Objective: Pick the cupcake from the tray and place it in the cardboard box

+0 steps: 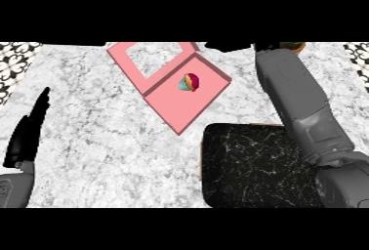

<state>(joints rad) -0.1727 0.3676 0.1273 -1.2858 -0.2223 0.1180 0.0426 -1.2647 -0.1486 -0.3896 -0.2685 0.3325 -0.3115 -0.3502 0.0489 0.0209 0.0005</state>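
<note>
Presently, items on the counter [101,151]:

1. Cupcake [190,83]: lies inside the box, near its upper right wall, tipped on its side as far as can be judged. No hand touches it.
2. Box [180,111]: pink, open, set cornerwise; its flap [122,54] is folded out toward the far edge.
3. Tray [252,166]: black, marbled, near the lower right, well apart from the cupcake; nothing shows on it.
4. Right hand [229,46]: at the far edge, just beyond the box's far corner, mostly cut off. Whether it is open or closed cannot be told; it has no hold of the cupcake.
5. Left hand [27,132]: resting at the left edge, fingers straight, holding nothing.
6. Small brown and green thing [293,46]: behind the right arm, unidentified.

Step in hand, by judgement: placement looks done, and withdrawal is what remains. To do it well, lift the right hand first, then draw it back along the arm's own line beside the box, so that neither wall nor flap is nudged and the cupcake is not disturbed.
</note>
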